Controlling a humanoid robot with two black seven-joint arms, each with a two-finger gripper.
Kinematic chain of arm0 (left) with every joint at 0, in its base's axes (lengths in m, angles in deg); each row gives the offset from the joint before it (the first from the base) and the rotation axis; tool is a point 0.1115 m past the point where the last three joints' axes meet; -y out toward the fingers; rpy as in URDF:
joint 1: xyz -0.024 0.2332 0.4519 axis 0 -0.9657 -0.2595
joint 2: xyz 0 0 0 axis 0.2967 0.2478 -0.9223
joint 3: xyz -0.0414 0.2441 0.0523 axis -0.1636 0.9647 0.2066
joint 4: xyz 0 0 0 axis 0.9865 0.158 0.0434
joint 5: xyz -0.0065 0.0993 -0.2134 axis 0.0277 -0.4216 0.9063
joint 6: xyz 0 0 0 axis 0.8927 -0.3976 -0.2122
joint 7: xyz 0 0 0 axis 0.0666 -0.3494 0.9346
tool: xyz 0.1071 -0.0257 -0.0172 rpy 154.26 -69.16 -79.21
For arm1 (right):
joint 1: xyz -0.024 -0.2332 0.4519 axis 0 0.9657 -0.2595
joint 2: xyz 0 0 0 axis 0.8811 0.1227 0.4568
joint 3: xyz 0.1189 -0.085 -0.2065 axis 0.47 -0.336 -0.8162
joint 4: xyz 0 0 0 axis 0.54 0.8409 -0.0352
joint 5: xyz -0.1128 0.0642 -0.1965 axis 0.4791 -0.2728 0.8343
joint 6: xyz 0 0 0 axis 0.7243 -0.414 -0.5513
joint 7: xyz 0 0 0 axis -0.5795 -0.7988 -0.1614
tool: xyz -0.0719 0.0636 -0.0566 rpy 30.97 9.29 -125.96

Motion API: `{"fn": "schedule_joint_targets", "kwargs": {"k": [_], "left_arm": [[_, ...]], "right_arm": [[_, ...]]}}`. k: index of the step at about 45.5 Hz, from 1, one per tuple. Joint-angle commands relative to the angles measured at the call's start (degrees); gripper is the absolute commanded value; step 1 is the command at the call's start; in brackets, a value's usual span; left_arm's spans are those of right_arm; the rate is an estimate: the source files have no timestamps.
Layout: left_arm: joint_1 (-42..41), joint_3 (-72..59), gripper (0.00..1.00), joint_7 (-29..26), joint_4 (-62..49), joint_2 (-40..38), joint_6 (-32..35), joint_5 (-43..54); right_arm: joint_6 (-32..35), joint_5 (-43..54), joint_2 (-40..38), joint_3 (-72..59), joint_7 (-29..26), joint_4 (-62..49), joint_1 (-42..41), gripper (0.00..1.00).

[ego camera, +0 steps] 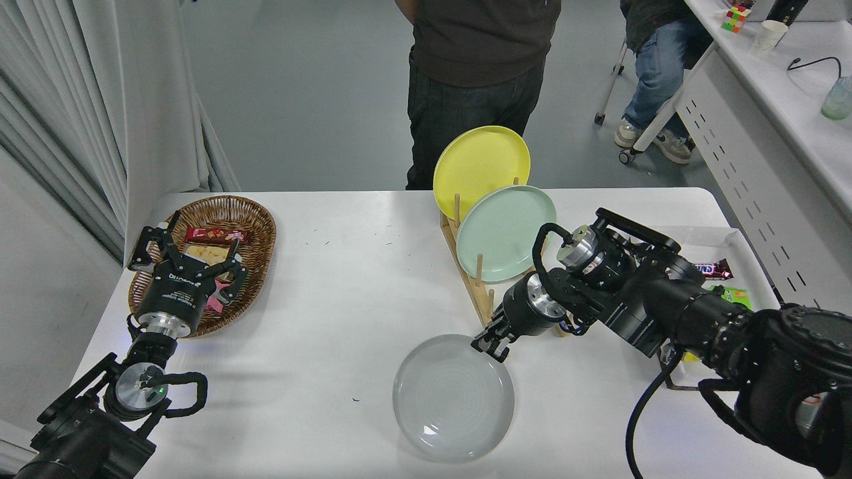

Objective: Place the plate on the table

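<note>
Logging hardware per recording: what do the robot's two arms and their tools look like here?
Both arms are black, built from chunky segments with silver metal joint rings. The left tool has a round black body with small white lettering and thin black linkage fingers. The right tool is black with a silver collar behind it. Black cable loops run alongside each wrist, and a thicker black cable hangs under the right arm.

A robotics lab or test room set up inside an office-like space.

A large white rectangular table with rounded corners (346, 279) stands on a plain grey floor with pale curtains (126, 86) at nine to eleven o'clock; a person in dark trousers (466, 113) stands at twelve o'clock, another sits on a wheeled chair (622, 93) at one o'clock beside a long white perforated-front desk (752, 166) carrying a multicoloured puzzle cube (735, 18), a white paper cup (767, 35) and a black cable (813, 62).
</note>
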State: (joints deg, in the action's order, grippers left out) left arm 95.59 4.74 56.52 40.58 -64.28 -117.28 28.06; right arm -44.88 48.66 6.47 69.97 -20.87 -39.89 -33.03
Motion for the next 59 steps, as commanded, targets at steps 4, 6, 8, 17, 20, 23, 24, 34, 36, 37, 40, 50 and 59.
{"fn": "schedule_joint_targets", "kwargs": {"k": [4, 6, 8, 17, 20, 23, 24, 34, 36, 37, 40, 50, 59], "left_arm": [[0.0, 0.0, 0.98, 0.0, 0.0, 0.1, 0.0, 0.0], [0.0, 0.0, 0.98, 0.0, 0.0, 0.0, 0.0, 0.0], [0.0, 0.0, 0.98, 0.0, 0.0, 0.0, 0.0, 0.0], [0.0, 0.0, 0.98, 0.0, 0.0, 0.0, 0.0, 0.0], [0.0, 0.0, 0.98, 0.0, 0.0, 0.0, 0.0, 0.0], [0.0, 0.0, 0.98, 0.0, 0.0, 0.0, 0.0, 0.0], [0.0, 0.0, 0.98, 0.0, 0.0, 0.1, 0.0, 0.0], [0.0, 0.0, 0.98, 0.0, 0.0, 0.1, 0.0, 0.0], [0.0, 0.0, 0.98, 0.0, 0.0, 0.1, 0.0, 0.0], [0.0, 0.0, 0.98, 0.0, 0.0, 0.1, 0.0, 0.0], [0.0, 0.0, 0.98, 0.0, 0.0, 0.1, 0.0, 0.0], [0.0, 0.0, 0.98, 0.0, 0.0, 0.0, 0.0, 0.0], [0.0, 0.0, 0.98, 0.0, 0.0, 0.1, 0.0, 0.0]], "right_arm": [[0.1, 0.2, 0.0, 0.0, 0.0, 0.0, -0.1, 0.11], [0.0, 0.1, 0.0, 0.0, -0.1, 0.0, -0.1, 0.11], [0.1, 0.1, 0.0, 0.0, 0.0, 0.0, -0.1, 0.11], [0.2, 0.1, 0.0, 0.0, 0.0, 0.1, -0.1, 0.12], [1.0, 0.2, 0.0, 0.0, 0.0, 0.1, -0.1, 0.14], [2.3, 0.8, 0.0, 0.0, -0.1, 0.1, -0.1, 0.19], [2.6, 1.3, 0.0, 0.0, -0.1, 0.1, -0.2, 0.2], [7.6, 5.9, 0.0, 0.0, -1.3, 0.9, -0.3, 0.39], [8.7, 6.0, 0.0, 0.0, -1.3, 0.8, -0.3, 0.84], [8.8, 5.9, 0.0, 0.0, -1.3, 0.8, -0.3, 1.0], [8.7, 5.6, 0.0, 0.0, -1.3, 0.9, -0.5, 1.0], [8.7, 5.4, 0.0, 0.0, -1.5, 1.4, -0.5, 1.0], [8.7, 5.3, 0.0, 0.0, -2.3, 3.5, -0.5, 1.0]]}}
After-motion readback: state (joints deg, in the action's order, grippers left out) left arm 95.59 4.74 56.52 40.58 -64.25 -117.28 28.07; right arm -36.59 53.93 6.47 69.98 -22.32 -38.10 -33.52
